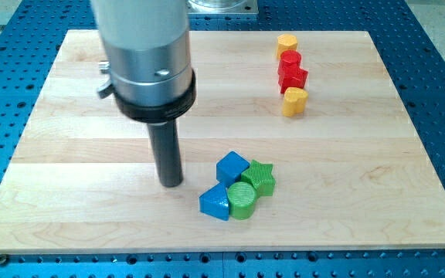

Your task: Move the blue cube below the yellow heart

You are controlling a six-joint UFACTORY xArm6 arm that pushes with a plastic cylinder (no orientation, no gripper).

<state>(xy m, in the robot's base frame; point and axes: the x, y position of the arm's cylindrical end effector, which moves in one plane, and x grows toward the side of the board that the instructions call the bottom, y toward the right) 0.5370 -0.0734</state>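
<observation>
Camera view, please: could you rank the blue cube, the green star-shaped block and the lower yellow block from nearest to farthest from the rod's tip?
Measured from my tip, which stands left of the cluster:
1. Blue cube, just to the tip's right.
2. Green star-shaped block, slightly in front of the cube, farther right.
3. Lower yellow block, bottom of the column at the view's upper right.

The desk (346,193) is a pale wooden board made of several glued planks, with the grain running from left to right across the frame. Its edges are straight and the front corners look slightly rounded. Under and around it lies a blue metal base plate (439,46) covered with regular rows of small holes; it shows on the left, on the right and along the bottom. At the top centre a grey metal part (222,6) is partly visible. The light is even and soft.
</observation>
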